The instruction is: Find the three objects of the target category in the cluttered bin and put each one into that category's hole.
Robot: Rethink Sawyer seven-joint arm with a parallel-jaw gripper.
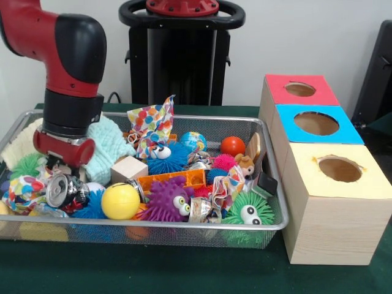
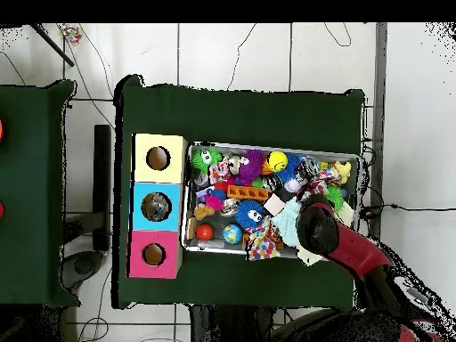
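Pincer (image 1: 59, 164) hangs low inside the cluttered bin (image 1: 184, 228) on the bench, beside a crushed can (image 1: 63, 190); whether it grips cannot be told. Descend vertically, isolating one object from neighbours.

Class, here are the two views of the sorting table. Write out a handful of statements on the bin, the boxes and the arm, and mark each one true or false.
1. The cluttered bin is silver wire mesh. True.
2. The three boxes have square holes. False: the holes are round.
3. The blue-topped box stands between the red-topped box and the yellow-topped box. True.
4. The arm is drawn back away from the bin. False: its end effector is down in the bin.
5. A yellow ball lies in the bin. True.
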